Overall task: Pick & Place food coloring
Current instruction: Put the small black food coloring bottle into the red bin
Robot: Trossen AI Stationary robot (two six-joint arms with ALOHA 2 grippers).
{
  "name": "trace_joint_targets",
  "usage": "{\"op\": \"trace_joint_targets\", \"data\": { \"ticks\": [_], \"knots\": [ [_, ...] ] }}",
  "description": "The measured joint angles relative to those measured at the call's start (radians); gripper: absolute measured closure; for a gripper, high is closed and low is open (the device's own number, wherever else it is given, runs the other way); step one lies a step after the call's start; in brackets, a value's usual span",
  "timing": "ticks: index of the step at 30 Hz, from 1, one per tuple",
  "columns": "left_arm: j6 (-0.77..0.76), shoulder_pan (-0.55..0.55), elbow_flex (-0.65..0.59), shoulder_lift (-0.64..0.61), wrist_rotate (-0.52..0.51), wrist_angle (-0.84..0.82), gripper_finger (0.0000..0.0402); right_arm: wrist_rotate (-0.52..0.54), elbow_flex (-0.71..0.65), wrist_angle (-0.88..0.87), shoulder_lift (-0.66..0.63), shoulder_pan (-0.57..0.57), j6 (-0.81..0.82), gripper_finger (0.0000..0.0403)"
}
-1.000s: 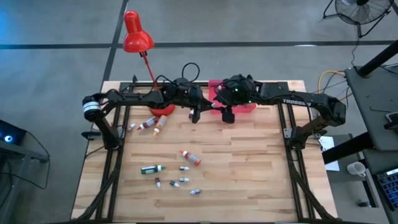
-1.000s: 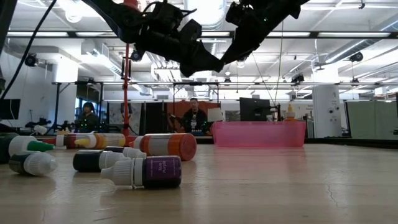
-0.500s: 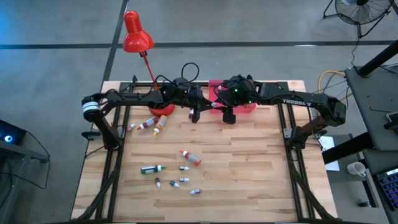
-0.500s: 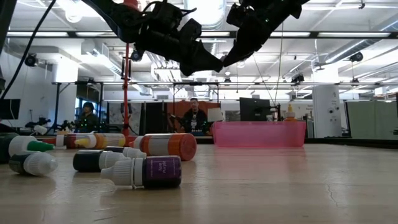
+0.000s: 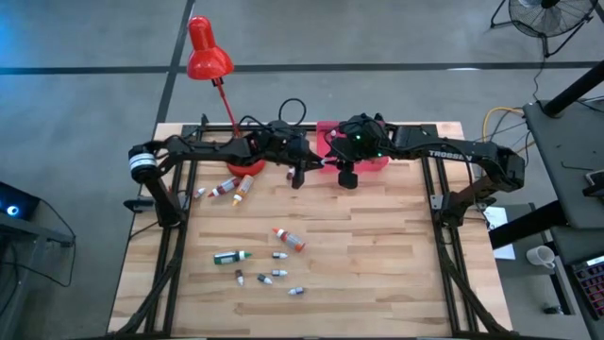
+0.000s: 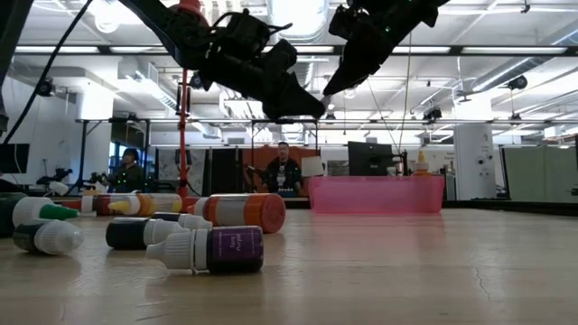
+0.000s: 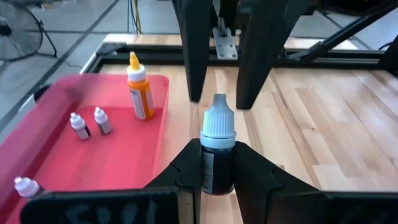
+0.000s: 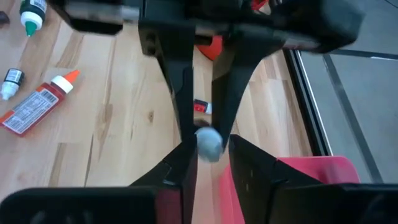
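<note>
A small dark food coloring bottle [image 7: 217, 168] with a whitish cap hangs in the air between both grippers, near the pink tray [image 5: 370, 161] at the far middle. My left gripper [image 5: 300, 172] is shut on its body. My right gripper [image 8: 208, 158] meets it from the right, its fingers still apart around the cap's tip. Several more bottles lie on their sides on the wood: an orange-red one [image 5: 289, 239], a green one [image 5: 229, 256] and small ones [image 5: 279, 274]. In the tray stand an orange bottle [image 7: 140, 93] and small ones [image 7: 79, 126]. My left gripper pinches the bottle's dark body [image 7: 210, 177] between its two fingers, which lie along it. The cap points away from this gripper, toward the right one. The bottle is lifted well clear of the table. My right gripper has the whitish cap [image 8: 209, 142] between its two fingertips [image 8: 186, 158], coming from the table's right side at the cap end. In the left wrist view its fingers [image 7: 250, 93] stand apart at the cap's tip, with a gap on each side.
A red desk lamp [image 5: 209, 52] stands at the far left, its base [image 5: 247, 166] close behind my left arm. More bottles [image 5: 234, 189] lie near the left side. The wood in front of the tray and on the right half is bare.
My right gripper's fingers have drawn closer together around the bottle's cap. My left gripper has dipped slightly while keeping hold of the bottle. The bottles on the table have stayed put.
</note>
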Motion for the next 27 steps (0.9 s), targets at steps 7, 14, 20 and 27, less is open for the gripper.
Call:
{"op": "trace_joint_targets", "data": {
  "ticks": [7, 14, 20, 27],
  "knots": [
    [-0.009, 0.000, 0.016, 0.010, -0.001, 0.002, 0.0355, 0.000, 0.000, -0.015, 0.000, 0.000, 0.004, 0.0295],
    [-0.011, -0.001, 0.035, 0.010, 0.000, 0.003, 0.0355, 0.000, -0.002, -0.023, 0.007, -0.003, 0.021, 0.0278],
    [-0.010, -0.001, 0.034, 0.010, 0.000, -0.028, 0.0355, 0.000, -0.002, -0.021, 0.007, -0.004, 0.012, 0.0277],
    [-0.008, -0.001, 0.034, 0.010, 0.000, -0.035, 0.0355, 0.000, -0.002, -0.022, 0.011, -0.004, 0.027, 0.0293]
  ]
}}
